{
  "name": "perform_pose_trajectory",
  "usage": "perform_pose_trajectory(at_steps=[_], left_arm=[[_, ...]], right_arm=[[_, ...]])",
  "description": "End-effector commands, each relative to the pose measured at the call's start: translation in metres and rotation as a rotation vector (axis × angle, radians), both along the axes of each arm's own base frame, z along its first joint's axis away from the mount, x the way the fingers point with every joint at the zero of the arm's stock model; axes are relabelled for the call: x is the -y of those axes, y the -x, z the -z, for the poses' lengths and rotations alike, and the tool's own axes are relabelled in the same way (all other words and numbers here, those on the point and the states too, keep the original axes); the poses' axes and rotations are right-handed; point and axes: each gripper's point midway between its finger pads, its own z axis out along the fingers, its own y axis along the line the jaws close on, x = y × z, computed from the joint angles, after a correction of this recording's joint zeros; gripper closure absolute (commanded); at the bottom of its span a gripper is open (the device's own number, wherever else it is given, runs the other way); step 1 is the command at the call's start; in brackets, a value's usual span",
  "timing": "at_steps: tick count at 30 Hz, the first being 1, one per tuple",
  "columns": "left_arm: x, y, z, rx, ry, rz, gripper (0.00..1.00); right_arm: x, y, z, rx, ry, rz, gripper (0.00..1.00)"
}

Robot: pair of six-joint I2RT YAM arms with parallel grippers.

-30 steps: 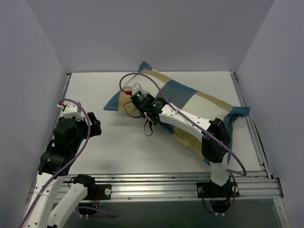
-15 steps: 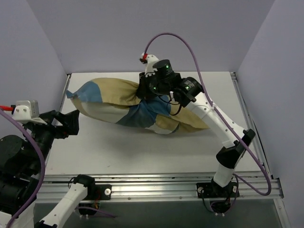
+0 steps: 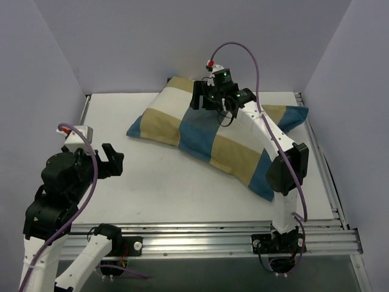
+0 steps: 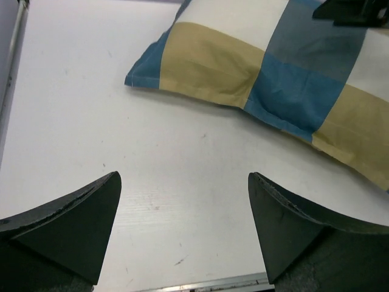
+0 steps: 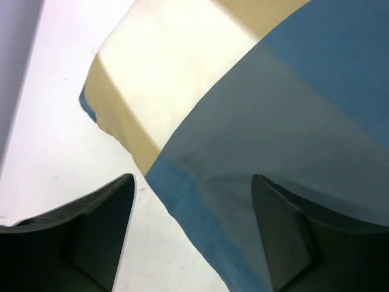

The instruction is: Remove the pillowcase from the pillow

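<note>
The pillowcase [image 3: 209, 137], a plump patchwork of blue, tan and white, lies slantwise across the table from back left to front right. The pillow itself is hidden. My right gripper [image 3: 197, 102] hovers over the cover's far edge, open. In the right wrist view its gripper [image 5: 192, 179] straddles the blue rim of the pillowcase [image 5: 255, 121] with nothing pinched. My left gripper [image 3: 115, 159] stands open over bare table, left of the cover. In the left wrist view its gripper [image 4: 183, 176] is empty, with the pillowcase [image 4: 255, 67] ahead of it.
Pale walls close in the table [image 3: 176, 188] at the left, back and right. An aluminium rail [image 3: 200, 234] runs along the near edge. The right arm [image 3: 267, 137] stretches over the cover, its purple cable [image 3: 252, 61] looping above.
The right gripper, shut on the bunched, lifted cover half a second ago, now stands open, and the cover lies spread on the table. The left arm has shifted.
</note>
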Motion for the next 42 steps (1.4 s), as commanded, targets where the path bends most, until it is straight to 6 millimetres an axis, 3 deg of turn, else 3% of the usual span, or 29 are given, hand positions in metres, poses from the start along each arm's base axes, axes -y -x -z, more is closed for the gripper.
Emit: perform_pose_trajectory(at_steps=[1, 2, 4, 5, 6, 7, 9, 10, 11, 15, 16, 17, 20, 25, 32, 38, 42], left_arm=[[0.006, -0.010, 0.017, -0.027, 0.030, -0.003, 0.06], [0.006, -0.014, 0.031, -0.055, 0.024, -0.009, 0.06], [0.005, -0.016, 0.041, -0.067, 0.022, -0.019, 0.06], [0.005, -0.019, 0.052, -0.078, 0.019, -0.026, 0.06], [0.003, -0.021, 0.056, -0.079, 0.025, -0.047, 0.06], [0.001, -0.021, 0.056, -0.063, 0.031, -0.058, 0.06], [-0.004, -0.027, 0.063, -0.042, 0.039, -0.100, 0.06], [-0.007, -0.026, 0.063, -0.026, 0.045, -0.116, 0.06], [-0.010, -0.029, 0.061, -0.001, 0.053, -0.137, 0.06], [-0.024, -0.030, 0.076, 0.029, 0.081, -0.236, 0.06], [-0.029, -0.026, 0.073, 0.056, 0.089, -0.258, 0.06], [-0.031, -0.025, 0.071, 0.075, 0.097, -0.269, 0.06], [-0.045, -0.019, 0.072, 0.106, 0.090, -0.328, 0.06], [-0.071, -0.007, 0.069, 0.128, 0.057, -0.458, 0.06], [-0.067, -0.006, 0.070, 0.124, 0.077, -0.434, 0.06], [-0.068, -0.005, 0.070, 0.124, 0.075, -0.443, 0.06], [-0.068, -0.005, 0.069, 0.129, 0.077, -0.439, 0.06]], right_arm=[[0.015, -0.012, -0.038, 0.169, 0.120, 0.070, 0.24], [0.021, -0.007, -0.049, 0.226, 0.179, 0.069, 0.21], [0.007, 0.017, -0.042, 0.283, 0.297, 0.034, 0.11], [0.020, 0.027, -0.056, 0.362, 0.411, 0.066, 0.07], [0.017, 0.039, -0.056, 0.394, 0.471, 0.050, 0.04], [-0.001, 0.064, -0.036, 0.406, 0.546, -0.019, 0.00], [0.005, 0.086, -0.036, 0.462, 0.668, -0.035, 0.00], [0.006, 0.097, -0.013, 0.448, 0.729, -0.066, 0.00], [0.000, 0.111, -0.009, 0.464, 0.750, -0.088, 0.00], [0.010, 0.134, 0.037, 0.447, 0.906, -0.114, 0.00], [0.014, 0.135, 0.042, 0.456, 0.953, -0.096, 0.00], [0.015, 0.141, 0.061, 0.441, 1.007, -0.121, 0.00], [0.024, 0.144, 0.090, 0.419, 1.134, -0.107, 0.00], [0.023, 0.145, 0.113, 0.450, 1.273, -0.111, 0.00], [0.029, 0.129, 0.141, 0.486, 1.424, -0.094, 0.00], [0.056, 0.105, 0.149, 0.481, 1.612, 0.094, 0.00], [0.063, 0.090, 0.147, 0.483, 1.598, 0.200, 0.00]])
